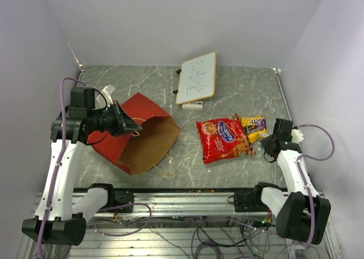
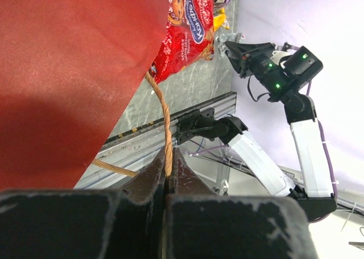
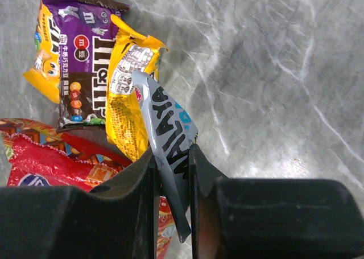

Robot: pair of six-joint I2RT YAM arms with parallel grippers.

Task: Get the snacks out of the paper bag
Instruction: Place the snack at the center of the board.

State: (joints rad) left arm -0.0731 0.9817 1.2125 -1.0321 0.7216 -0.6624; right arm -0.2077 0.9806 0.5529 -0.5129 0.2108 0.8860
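The paper bag [image 1: 142, 136] lies on its side at the table's left, its brown mouth open toward the front right. My left gripper [image 1: 129, 126] is shut on the bag's twisted handle [image 2: 166, 128], with the red bag wall [image 2: 68, 71] close beside it. The red cookie packet [image 1: 223, 138] lies flat at centre right and also shows in the left wrist view [image 2: 187, 25]. My right gripper [image 3: 172, 156] is shut on a silver candy bar [image 3: 168, 128] just above the table. Purple [image 3: 85, 60] and yellow [image 3: 128, 99] candy bars lie beside the packet [image 3: 51, 168].
A small whiteboard [image 1: 197, 77] with an eraser [image 1: 192, 105] lies at the back centre. A metal rail [image 1: 187, 199] runs along the front edge. Walls close in the left, back and right sides.
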